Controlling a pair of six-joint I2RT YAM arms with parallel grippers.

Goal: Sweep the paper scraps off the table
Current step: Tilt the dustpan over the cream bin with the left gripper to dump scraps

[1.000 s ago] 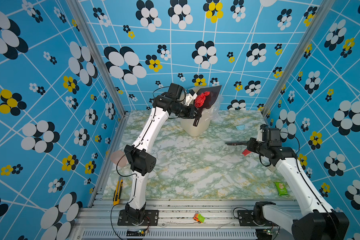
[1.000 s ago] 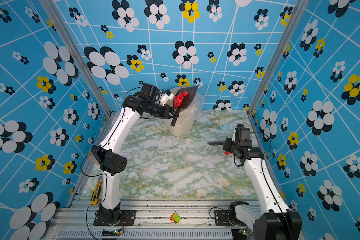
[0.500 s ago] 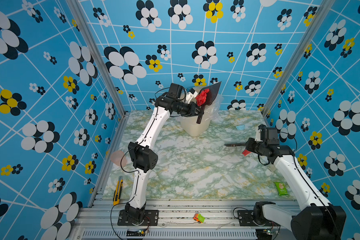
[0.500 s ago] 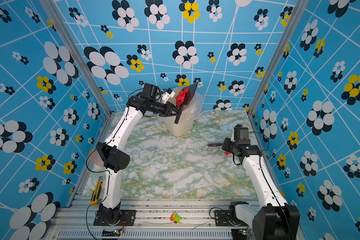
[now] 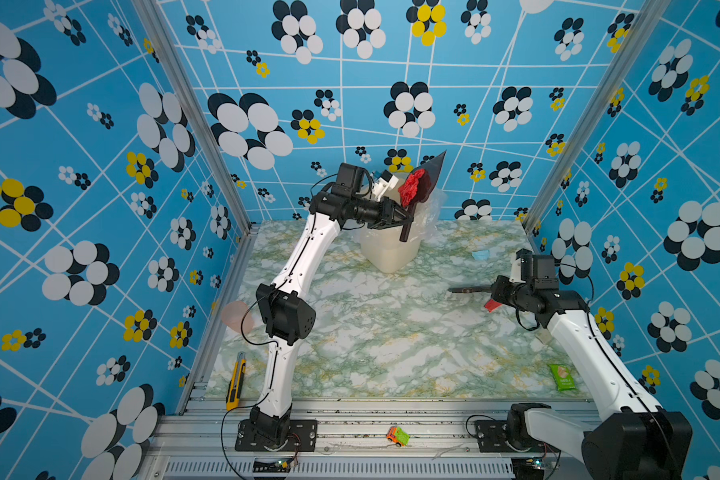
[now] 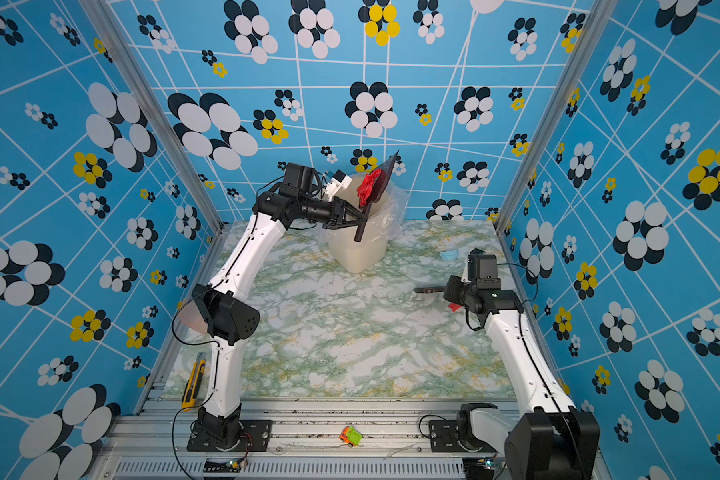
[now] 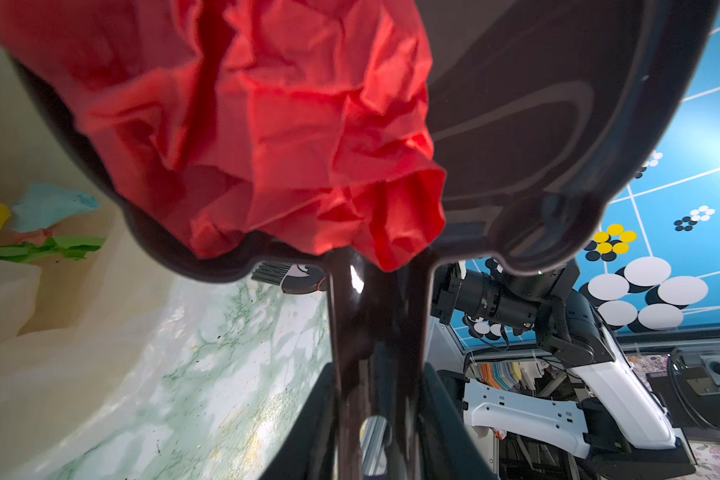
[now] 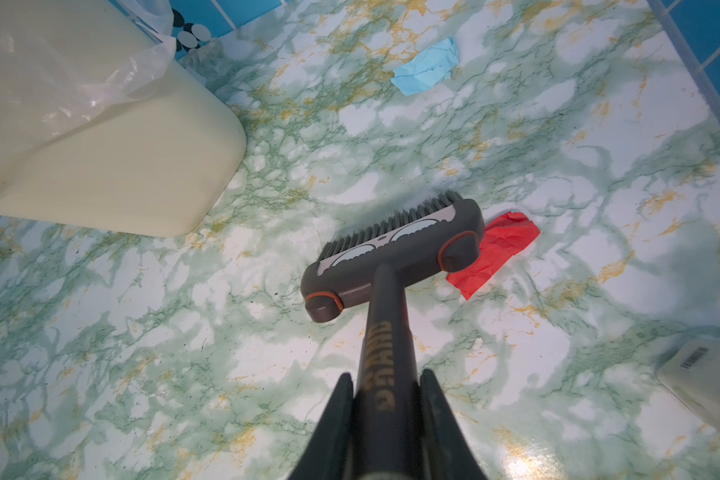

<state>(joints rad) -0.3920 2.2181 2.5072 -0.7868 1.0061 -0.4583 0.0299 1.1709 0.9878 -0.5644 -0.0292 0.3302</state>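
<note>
While left gripper clamps the dustpan handle, tipping a red wad over the bin at 12 o'clock | right gripper closed around the brush | table: red scrap at 3 o'clock, blue scrap at 2 — likely feather-light, soft; push with bristles, no pinching.

Both top views look down from high up, across the surface from the bin. They face it from far enough off to hold the whole surface. My left wrist camera rides above the bin, pressed close to the dustpan in my left jaws, and looks past the bin toward my right arm. My right wrist camera looks along the brush in my right jaws, down at the surface just beside the bin. All four views share the bin and the brush.
</note>
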